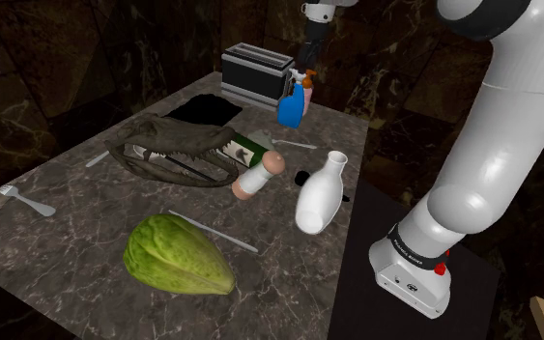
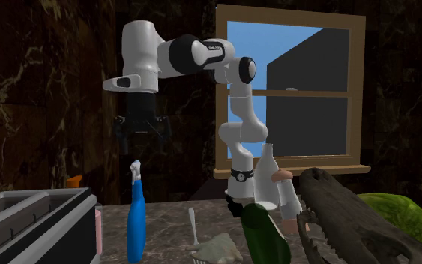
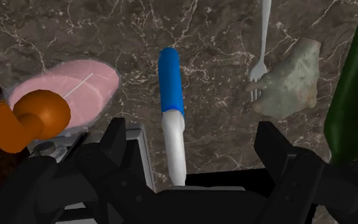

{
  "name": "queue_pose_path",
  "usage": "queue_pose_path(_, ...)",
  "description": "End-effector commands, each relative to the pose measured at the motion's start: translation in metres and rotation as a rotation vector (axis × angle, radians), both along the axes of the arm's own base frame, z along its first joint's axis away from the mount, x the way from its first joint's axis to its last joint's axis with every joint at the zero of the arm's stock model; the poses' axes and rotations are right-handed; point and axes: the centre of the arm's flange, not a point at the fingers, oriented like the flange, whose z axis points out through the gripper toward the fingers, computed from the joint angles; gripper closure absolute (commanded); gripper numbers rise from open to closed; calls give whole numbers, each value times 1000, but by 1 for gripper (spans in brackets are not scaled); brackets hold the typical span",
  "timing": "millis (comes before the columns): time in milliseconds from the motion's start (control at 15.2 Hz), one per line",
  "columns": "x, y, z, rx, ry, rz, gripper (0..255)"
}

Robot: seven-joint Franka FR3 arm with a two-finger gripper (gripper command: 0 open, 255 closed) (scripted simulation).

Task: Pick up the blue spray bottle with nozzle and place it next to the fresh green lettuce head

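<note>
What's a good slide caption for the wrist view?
Open gripper hovers above the upright blue spray bottle on the dark marble counter, a fork lying nearby.

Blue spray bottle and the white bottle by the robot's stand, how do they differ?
The blue spray bottle is blue with a white nozzle; the white bottle is all white. The blue spray bottle stands by the toaster under the open end effector; the white bottle stands nearer the stand. Both are upright.

Blue spray bottle (image 3: 170, 76), white nozzle (image 3: 176, 153); green lettuce (image 1: 177, 256); dark veined table (image 1: 86, 241).
</note>
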Motion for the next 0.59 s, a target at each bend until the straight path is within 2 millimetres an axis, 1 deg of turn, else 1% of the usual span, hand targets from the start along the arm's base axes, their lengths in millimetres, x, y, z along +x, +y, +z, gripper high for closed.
queue_pose_path(0, 16, -6, -4, -2, -1, 8, 0)
queue_pose_path(396, 16, -6, -36, -2, -1, 8, 0)
queue_pose_path(462, 16, -6, -44, -2, -1, 8, 0)
queue_pose_path(528, 16, -6, -44, -2, -1, 8, 0)
